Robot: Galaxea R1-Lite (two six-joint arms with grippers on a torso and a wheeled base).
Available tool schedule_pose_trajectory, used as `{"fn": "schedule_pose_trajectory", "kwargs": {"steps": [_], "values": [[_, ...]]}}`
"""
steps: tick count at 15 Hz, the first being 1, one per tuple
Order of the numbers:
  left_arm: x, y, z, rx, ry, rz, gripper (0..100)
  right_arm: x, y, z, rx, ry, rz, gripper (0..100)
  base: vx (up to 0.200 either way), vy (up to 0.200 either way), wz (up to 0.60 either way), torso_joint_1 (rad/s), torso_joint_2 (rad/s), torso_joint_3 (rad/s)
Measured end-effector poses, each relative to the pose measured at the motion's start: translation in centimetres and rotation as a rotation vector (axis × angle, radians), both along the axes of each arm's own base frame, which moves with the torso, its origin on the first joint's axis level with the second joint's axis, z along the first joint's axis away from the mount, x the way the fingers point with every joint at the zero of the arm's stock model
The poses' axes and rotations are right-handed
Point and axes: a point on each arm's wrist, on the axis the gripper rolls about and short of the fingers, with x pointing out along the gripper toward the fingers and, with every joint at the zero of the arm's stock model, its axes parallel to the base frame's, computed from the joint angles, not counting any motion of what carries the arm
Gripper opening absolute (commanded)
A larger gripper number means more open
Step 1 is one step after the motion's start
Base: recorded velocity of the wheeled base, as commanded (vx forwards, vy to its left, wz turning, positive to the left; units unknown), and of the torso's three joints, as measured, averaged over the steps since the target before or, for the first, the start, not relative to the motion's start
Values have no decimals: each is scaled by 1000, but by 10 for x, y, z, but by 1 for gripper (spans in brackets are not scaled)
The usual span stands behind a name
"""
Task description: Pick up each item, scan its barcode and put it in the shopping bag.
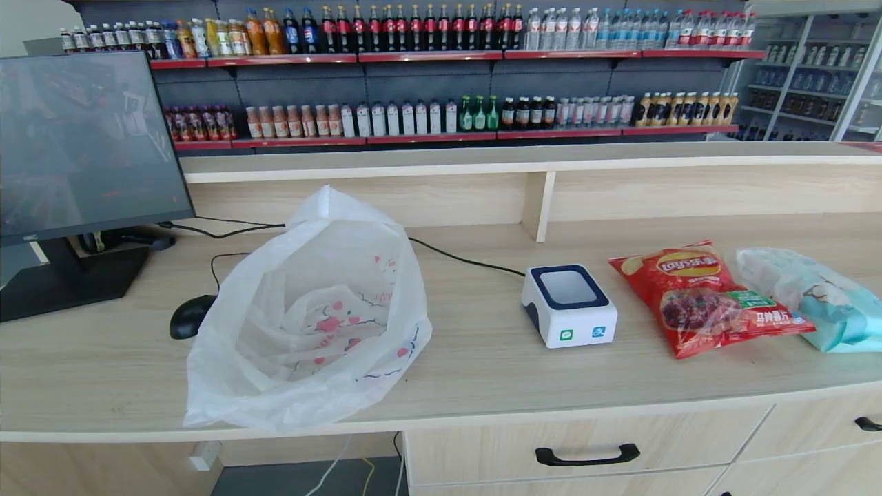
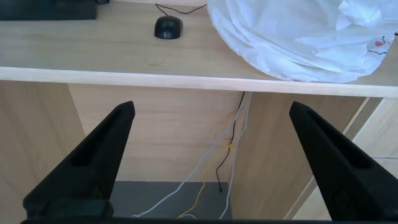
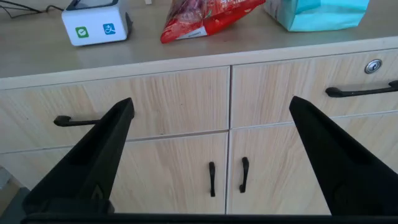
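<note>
Head view is showing a pale wooden counter (image 1: pixel 482 358) carrying a dark monitor (image 1: pixel 83 145) at the far left. A black mouse (image 1: pixel 191 315) is lying just beside the white shopping bag (image 1: pixel 310 324), and a black cable (image 1: pixel 462 260) is running behind the bag to the white scanner (image 1: pixel 568 305). Shelves of bottles (image 1: pixel 441 76) are standing behind the counter. Nothing is lying between the scanner and the goods to its right.

The red chips bag (image 1: pixel 703 300) is lying flat just right of the scanner, its long axis running from the counter's back toward its front and slanting slightly rightward. The pale blue soft pack (image 1: pixel 813 300) is lying against its right side, angled the same way. The shopping bag's mouth is gaping upward and toward the front edge; the scanner's window is facing up.

Counting: two items, one scanner, one shopping bag, one mouse, one monitor.

The left gripper (image 2: pixel 211 109) is hovering in front of the counter edge, facing loose wires, fingers spread wide and gripping nothing. The right gripper (image 3: pixel 211 102) is sitting before the drawers (image 3: pixel 143 106), likewise spread wide and empty.
</note>
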Motion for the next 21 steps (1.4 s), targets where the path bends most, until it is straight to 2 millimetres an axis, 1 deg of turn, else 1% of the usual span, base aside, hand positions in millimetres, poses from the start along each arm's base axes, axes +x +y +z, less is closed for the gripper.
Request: {"fn": "schedule_pose_trajectory", "kwargs": {"steps": [6, 8, 11, 12, 14, 16, 19, 21], "values": [[0, 0, 0, 4, 0, 0, 100, 0, 0, 1, 1, -10, 0, 100, 0, 0, 0, 0, 0, 0], [0, 0, 0, 4, 0, 0, 100, -4, 0, 17, 6, -83, 15, 100, 0, 0, 0, 0, 0, 0], [0, 0, 0, 4, 0, 0, 100, -17, 2, 42, 12, -106, 95, 100, 0, 0, 0, 0, 0, 0], [0, 0, 0, 4, 0, 0, 100, -20, 2, 53, 12, -117, 116, 100, 0, 0, 0, 0, 0, 0], [0, 0, 0, 4, 0, 0, 100, -19, 3, 79, 16, -111, 136, 100, 0, 0, 0, 0, 0, 0], [0, 0, 0, 4, 0, 0, 100, -11, 2, 110, 23, -93, 150, 100, 0, 0, 0, 0, 0, 0], [0, 0, 0, 4, 0, 0, 100, 11, 3, 163, 35, -89, 160, 100, 0, 0, 0, 0, 0, 0], [0, 0, 0, 4, 0, 0, 100, 35, 3, 190, 15, -56, 168, 100, 0, 0, 0, 0, 0, 0]]}}
